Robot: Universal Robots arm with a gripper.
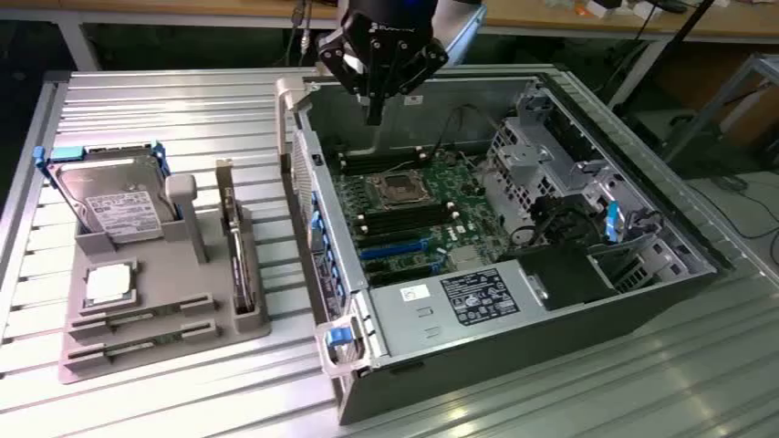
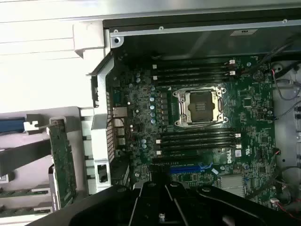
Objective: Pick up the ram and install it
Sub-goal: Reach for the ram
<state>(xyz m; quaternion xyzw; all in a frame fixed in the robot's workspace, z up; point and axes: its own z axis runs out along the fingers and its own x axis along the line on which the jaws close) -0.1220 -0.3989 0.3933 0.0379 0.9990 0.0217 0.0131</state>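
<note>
Black gripper [image 1: 375, 109], fingers pressed together, is held over the open metal case [image 1: 414, 356]; 2 thin green ram sticks [image 1: 140, 316] are seen beside it.

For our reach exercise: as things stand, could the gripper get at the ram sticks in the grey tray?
Probably yes. The ram sticks lie uncovered in the grey tray, open from above. The gripper hangs over the open case, with the case's side wall and the upright card standing between them.

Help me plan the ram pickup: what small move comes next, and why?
Probably swing the gripper toward the exterior view's left, over the grey tray: it hangs above the open case, while two ram sticks lie in the tray.
</note>
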